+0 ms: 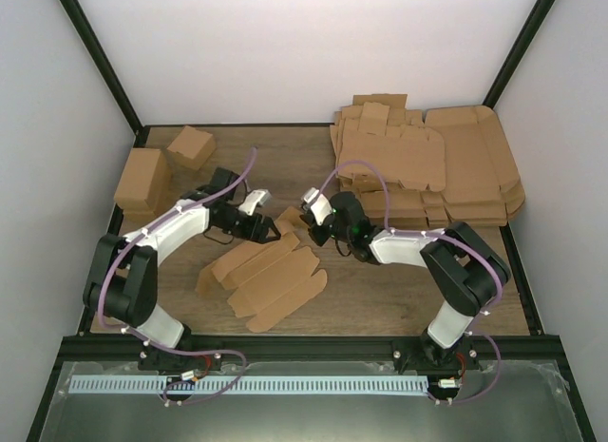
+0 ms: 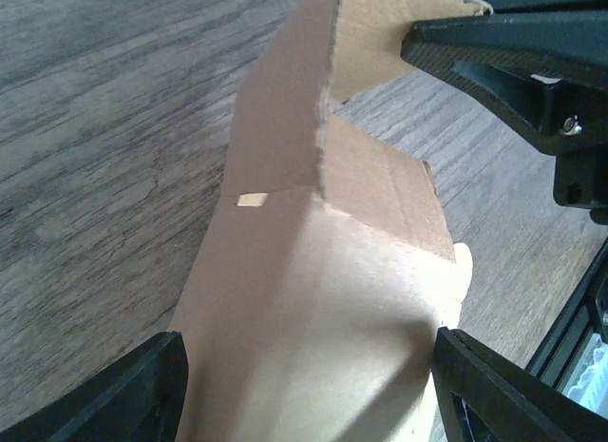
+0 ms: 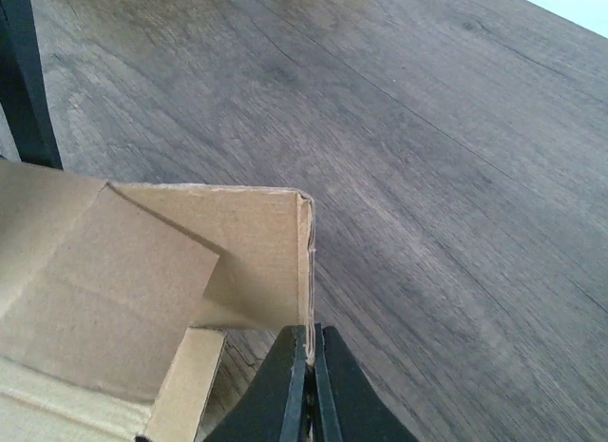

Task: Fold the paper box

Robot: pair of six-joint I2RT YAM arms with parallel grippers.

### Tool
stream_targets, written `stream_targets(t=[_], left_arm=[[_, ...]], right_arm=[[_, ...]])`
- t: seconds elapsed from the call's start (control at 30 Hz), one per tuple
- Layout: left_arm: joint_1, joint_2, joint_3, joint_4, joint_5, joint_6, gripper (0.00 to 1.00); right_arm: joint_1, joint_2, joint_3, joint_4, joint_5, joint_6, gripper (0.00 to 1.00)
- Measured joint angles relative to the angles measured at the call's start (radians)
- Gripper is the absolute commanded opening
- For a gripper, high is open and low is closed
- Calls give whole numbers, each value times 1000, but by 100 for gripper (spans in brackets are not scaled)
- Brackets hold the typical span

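Brown paper box (image 3: 114,271), edge inside right claw (image 3: 309,345)

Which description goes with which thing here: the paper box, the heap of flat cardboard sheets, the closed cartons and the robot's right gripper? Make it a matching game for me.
Things:
1. paper box
2. heap of cardboard sheets
3. closed cartons
4. right gripper

Descriptions:
A. far right of the table
B. pinched shut on a cardboard edge
C. far left of the table
D. middle of the table, partly folded

Pairs: 1-D, 2-A, 3-C, 4-B.
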Motion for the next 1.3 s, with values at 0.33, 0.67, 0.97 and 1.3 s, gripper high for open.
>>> stream_targets(t=[0.33,0.67,0.97,1.3], left_arm=[[-41,-31,-24,21,-63,-48,64],[-60,-87,-72,61,-97,-108,61],[-101,-121,-92,79,-124,-150,64],[-174,-295,-61,9,-358,-160,74]], right_arm=[[93,0,10,-76,84,85,1],[142,-21,14,-123,165,182,1],[145,-40,42,-214,177,248,1],[149,-48,35,-220,218,218,1]])
